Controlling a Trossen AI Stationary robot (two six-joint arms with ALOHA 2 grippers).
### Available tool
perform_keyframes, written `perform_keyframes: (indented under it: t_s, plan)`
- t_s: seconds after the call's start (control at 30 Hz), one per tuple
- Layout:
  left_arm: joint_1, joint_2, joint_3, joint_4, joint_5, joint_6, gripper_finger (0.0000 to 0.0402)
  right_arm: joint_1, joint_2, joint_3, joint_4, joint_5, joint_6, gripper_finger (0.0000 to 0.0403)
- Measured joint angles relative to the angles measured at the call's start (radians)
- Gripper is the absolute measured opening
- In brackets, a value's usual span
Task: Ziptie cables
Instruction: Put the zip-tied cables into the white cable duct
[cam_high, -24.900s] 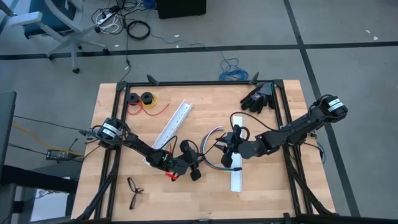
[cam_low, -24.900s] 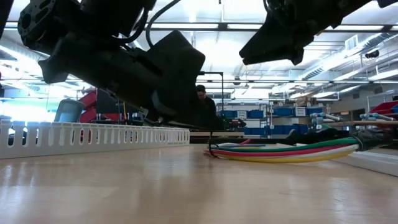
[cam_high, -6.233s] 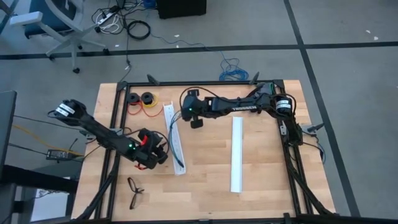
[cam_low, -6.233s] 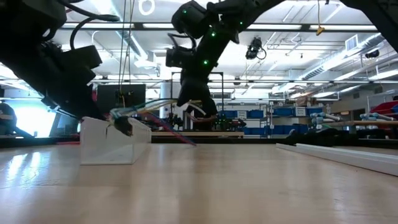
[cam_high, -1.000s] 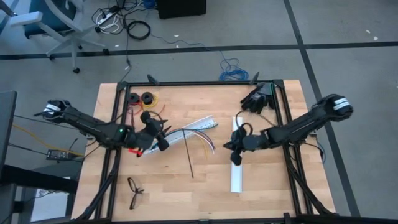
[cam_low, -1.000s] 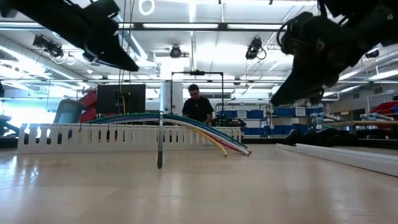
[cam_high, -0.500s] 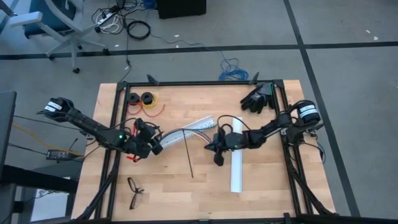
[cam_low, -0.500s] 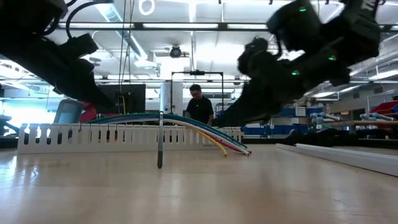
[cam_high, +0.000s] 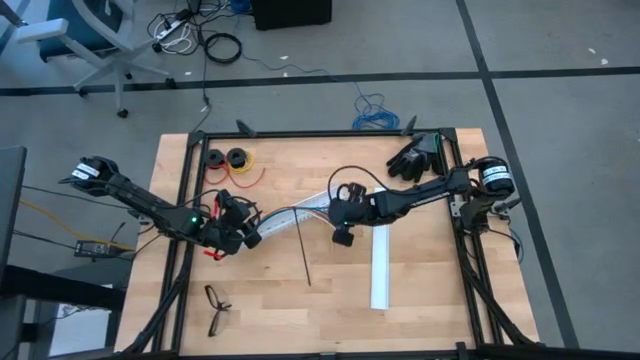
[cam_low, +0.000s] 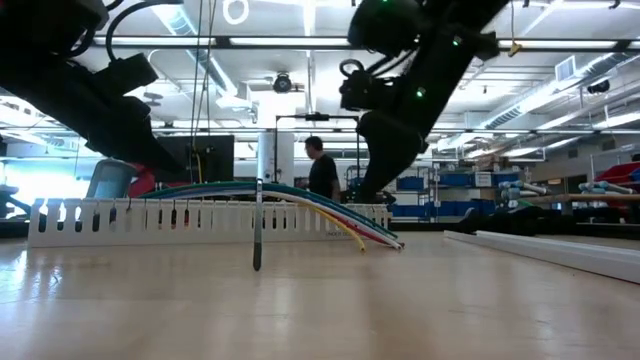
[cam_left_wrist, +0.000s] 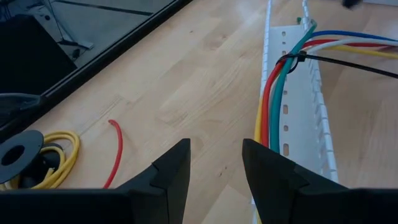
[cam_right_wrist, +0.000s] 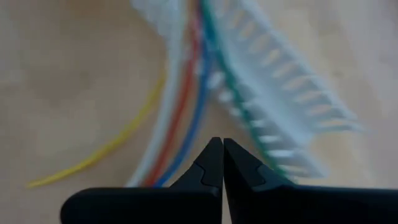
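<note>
The cables (cam_left_wrist: 280, 93), a bundle of coloured wires, lie along a white slotted rail (cam_high: 318, 200) at mid-table. The thin black ziptie (cam_left_wrist: 292, 57) is looped round them, and its long tail (cam_high: 303, 255) sticks out above the wood toward the near edge. My left gripper (cam_left_wrist: 216, 180) is open at the rail's left end, with bare wood between its fingers. My right gripper (cam_right_wrist: 222, 148) is shut and hangs over the cables' splayed free ends (cam_right_wrist: 180, 118), touching nothing. In the low view the cables (cam_low: 320, 205) arch over the rail. My left gripper has one finger (cam_left_wrist: 273, 177) in front of the rail's left end, where the cables run; whether it touches them I cannot tell.
A second white rail (cam_high: 380, 265) lies to the right. Red and yellow wire with two black spools (cam_high: 228, 160) is at the far left. A black glove (cam_high: 415, 160) is at the far right, and glasses (cam_high: 215, 305) lie near the front left corner. A person (cam_low: 322, 170) stands in the room beyond.
My right gripper has swung from beside the right-hand rail toward the table's left, to a place over the cables' free ends, and has tipped further down. It has closed. My left gripper has moved to the left, then kept still.
</note>
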Motion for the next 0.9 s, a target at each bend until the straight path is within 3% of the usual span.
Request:
perform_keyframes:
  t_s: [0.23,0.5,0.67,0.9]
  plan:
    - [0.0,0.0,0.0,0.0,0.0,0.0,0.0156,-0.005,0.0,0.031,-0.061,0.009,0.003,0.0044]
    - [0.0,0.0,0.0,0.0,0.0,-0.001,0.0156,-0.029,0.0,0.03,-0.079,-0.02,0.041,0.016]
    - [0.0,0.0,0.001,0.0,0.0,-0.001,0.0156,-0.047,0.0,0.022,-0.034,-0.136,-0.032,0.022]
    - [0.0,0.0,0.001,0.0,0.0,-0.001,0.0156,-0.082,0.0,-0.021,0.063,-0.167,-0.067,0.0251]
